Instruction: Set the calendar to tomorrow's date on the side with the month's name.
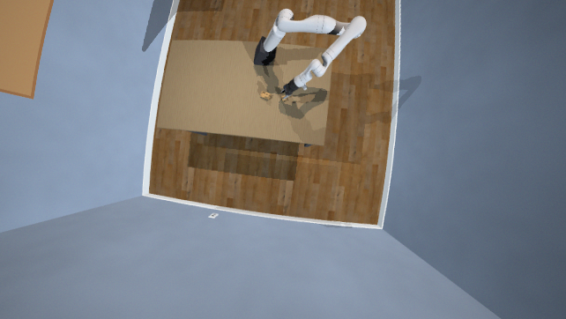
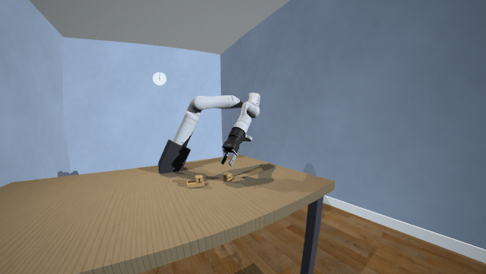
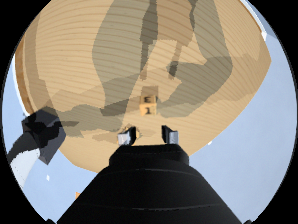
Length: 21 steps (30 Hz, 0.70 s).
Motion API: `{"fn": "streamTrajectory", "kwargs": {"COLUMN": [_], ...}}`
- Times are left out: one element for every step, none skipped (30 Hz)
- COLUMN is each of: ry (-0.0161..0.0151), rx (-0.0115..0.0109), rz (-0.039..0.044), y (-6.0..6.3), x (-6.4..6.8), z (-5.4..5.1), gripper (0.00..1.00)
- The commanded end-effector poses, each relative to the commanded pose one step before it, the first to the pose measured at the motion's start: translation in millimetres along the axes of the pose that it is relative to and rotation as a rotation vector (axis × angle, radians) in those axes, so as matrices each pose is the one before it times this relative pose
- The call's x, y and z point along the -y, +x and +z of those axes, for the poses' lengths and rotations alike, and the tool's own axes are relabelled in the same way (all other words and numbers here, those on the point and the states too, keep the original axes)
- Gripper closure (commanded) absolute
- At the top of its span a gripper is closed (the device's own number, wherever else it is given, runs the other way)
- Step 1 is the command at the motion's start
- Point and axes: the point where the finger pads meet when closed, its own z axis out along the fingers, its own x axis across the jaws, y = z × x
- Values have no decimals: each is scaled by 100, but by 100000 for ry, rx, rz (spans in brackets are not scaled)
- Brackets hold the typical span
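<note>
The tray (image 2: 192, 185) stands on the table, left of the gripper in the exterior view; it also shows in the top view (image 1: 265, 95). One cube (image 2: 199, 179) stands at the tray's right part, with a 1 facing the exterior camera. The tray's left part holds no cube. The other cube (image 2: 227, 176) (image 3: 148, 105) lies on the table, right of the tray, with a 1 on one face; the digit on its neighbouring face is unclear. My gripper (image 2: 228, 164) (image 3: 148, 132) is open and empty, tilted, above the loose cube. In the wrist view the left finger partly hides the tray. The month's name is unreadable.
The arm's dark base (image 1: 264, 53) (image 2: 173, 158) (image 3: 44, 131) stands on the table (image 1: 207, 88) (image 2: 125, 212), behind the tray in the exterior view. The table's right edge lies beyond the loose cube. Arm shadows cross the area around it.
</note>
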Motion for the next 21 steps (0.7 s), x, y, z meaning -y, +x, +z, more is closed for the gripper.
{"fn": "streamTrajectory", "kwargs": {"ry": [-1,0,0,0,0,0,0,0,0,0,0,0,0,0,0,0,0,0,0,0,0], "rx": [-58,0,0,0,0,0,0,0,-1,0,0,1,-1,0,0,0,0,0,-1,0,0], "rz": [85,0,0,0,0,0,0,0,-1,0,0,1,-1,0,0,0,0,0,-1,0,0], "y": [27,0,0,0,0,0,0,0,1,0,0,-1,1,0,0,0,0,0,1,0,0], "x": [-2,25,30,35,41,46,52,58,65,70,76,81,88,0,0,93,98,103,109,113,117], "z": [13,25,30,35,41,46,52,58,64,70,76,82,88,0,0,93,98,103,108,113,117], "gripper": [10,10,10,10,10,10,10,10,10,10,10,10,10,10,10,10,10,10,10,10,10]}}
